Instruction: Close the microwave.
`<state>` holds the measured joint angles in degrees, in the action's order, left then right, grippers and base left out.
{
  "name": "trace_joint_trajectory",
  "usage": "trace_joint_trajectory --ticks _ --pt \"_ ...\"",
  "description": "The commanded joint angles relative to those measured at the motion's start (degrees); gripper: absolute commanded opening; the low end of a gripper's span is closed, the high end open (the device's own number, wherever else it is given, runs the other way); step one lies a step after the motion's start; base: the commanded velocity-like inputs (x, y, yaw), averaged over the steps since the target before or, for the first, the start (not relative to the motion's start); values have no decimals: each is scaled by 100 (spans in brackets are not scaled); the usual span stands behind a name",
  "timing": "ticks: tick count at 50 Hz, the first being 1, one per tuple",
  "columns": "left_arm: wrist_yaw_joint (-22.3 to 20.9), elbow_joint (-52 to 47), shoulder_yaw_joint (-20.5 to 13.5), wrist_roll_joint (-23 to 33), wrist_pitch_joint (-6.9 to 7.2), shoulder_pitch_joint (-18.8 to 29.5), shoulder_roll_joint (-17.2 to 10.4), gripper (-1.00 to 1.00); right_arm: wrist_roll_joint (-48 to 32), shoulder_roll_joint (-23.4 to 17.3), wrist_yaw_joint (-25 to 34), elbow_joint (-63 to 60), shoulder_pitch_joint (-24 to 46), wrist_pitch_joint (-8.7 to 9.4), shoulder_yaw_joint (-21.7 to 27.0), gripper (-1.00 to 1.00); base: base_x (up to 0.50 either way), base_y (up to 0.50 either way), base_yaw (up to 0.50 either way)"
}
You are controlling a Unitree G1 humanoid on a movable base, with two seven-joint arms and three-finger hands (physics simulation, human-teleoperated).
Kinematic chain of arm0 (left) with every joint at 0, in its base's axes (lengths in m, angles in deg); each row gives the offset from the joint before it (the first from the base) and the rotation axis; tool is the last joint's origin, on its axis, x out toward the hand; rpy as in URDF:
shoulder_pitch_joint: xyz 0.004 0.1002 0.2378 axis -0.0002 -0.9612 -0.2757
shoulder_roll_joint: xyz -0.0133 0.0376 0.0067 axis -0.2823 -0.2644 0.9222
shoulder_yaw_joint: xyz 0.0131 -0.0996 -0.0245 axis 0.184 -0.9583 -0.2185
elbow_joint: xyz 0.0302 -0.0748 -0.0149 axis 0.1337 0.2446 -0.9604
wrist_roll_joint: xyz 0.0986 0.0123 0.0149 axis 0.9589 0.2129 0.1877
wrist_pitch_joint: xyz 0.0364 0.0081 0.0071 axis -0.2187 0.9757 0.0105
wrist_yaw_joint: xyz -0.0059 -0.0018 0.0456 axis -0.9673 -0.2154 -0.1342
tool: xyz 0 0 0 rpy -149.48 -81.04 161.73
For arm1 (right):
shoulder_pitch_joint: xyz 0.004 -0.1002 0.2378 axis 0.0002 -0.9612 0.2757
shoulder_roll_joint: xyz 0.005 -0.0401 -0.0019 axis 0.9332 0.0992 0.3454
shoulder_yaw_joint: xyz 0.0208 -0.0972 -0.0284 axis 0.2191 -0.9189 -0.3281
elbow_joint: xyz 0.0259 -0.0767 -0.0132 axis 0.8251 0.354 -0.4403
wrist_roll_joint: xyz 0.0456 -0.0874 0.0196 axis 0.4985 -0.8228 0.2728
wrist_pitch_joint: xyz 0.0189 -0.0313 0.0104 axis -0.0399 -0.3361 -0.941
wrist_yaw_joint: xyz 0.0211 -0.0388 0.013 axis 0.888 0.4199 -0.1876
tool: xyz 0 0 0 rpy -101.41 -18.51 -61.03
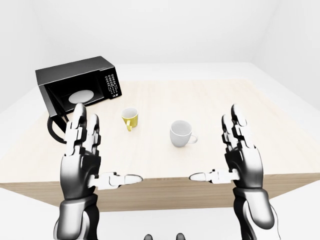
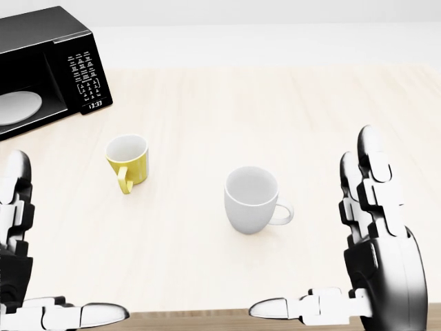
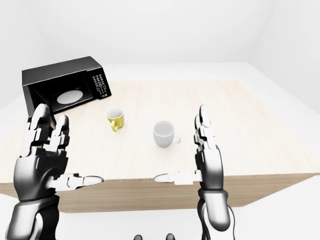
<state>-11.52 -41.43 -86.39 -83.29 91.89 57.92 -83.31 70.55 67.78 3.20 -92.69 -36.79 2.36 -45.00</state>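
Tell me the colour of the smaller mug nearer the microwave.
Yellow mug, white inside; clearest in the head view.

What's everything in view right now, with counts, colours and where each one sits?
microwave: one, black, top left of the left-eye view on the table, its cavity showing with a pale turntable plate inside; where the door stands I cannot tell.
yellow mug: one, yellow, upright, right of and below the microwave.
white mug: one, white, upright, near the table's middle, right of the yellow mug, apart from it.
table: one, light wood, carries all three.
left hand: one, black and silver, open, raised at lower left, holding nothing.
right hand: one, black and silver, open, raised at lower right, holding nothing.
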Motion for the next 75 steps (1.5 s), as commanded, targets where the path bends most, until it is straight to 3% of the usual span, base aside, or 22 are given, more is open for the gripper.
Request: trace_joint_trajectory --ticks 1,20,44,75 --pt "-68 -468 -62 -74 0 -181 55 100 108 20 -27 -470 -178 0 8 100 0 0 0" --pt "-125 -436 25 -72 0 -278 38 100 -137 -30 -85 -332 -225 0 -93 100 0 2 0" --pt "-177 -422 -114 -115 0 -206 52 100 -494 -53 -196 -237 -204 0 -258 100 0 50 0" --pt "-214 -415 5 -43 0 -282 37 100 -640 -130 -318 -6 -168 0 -482 100 0 50 0"
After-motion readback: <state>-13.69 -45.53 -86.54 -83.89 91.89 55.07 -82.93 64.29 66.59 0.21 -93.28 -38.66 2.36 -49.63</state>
